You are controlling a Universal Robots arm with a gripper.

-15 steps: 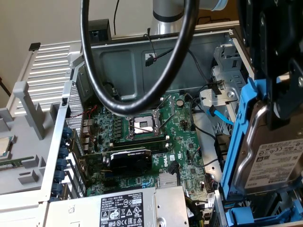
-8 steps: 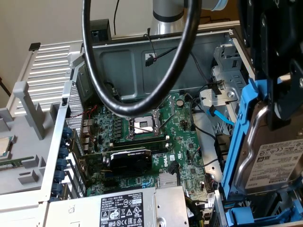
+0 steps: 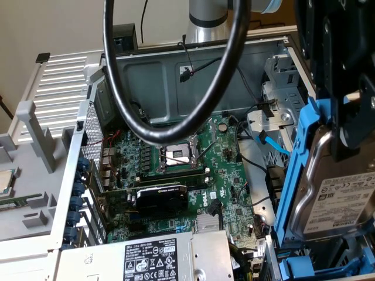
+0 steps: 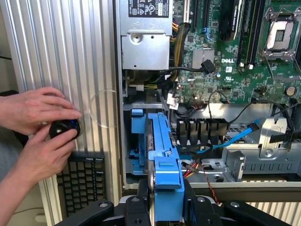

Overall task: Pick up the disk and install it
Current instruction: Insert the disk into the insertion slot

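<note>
Disk (image 3: pixel 343 199), edge-on in its blue rails, hangs clamped in the gripper (image 4: pixel 165 209) over the open computer case (image 3: pixel 176 70), near the blue drive bay (image 4: pixel 137 141). Installation looks under way and calls for keeping the rails square to the bay.

Robotics lab or workshop bench, set up for computer assembly. Told by an opened desktop tower (image 3: pixel 158 76) with a bare Dell motherboard (image 3: pixel 227 171), an empty processor socket (image 3: pixel 176 155) and a power supply (image 3: pixel 146 257). Above it, a silver robot arm (image 3: pixel 208 20), with a blue-railed disk (image 3: pixel 345 199) gripped in its jaws. Alongside, a person's hands (image 4: pixel 35 110) on a small round black object (image 4: pixel 63 128), near a keyboard (image 4: pixel 84 181).
</note>
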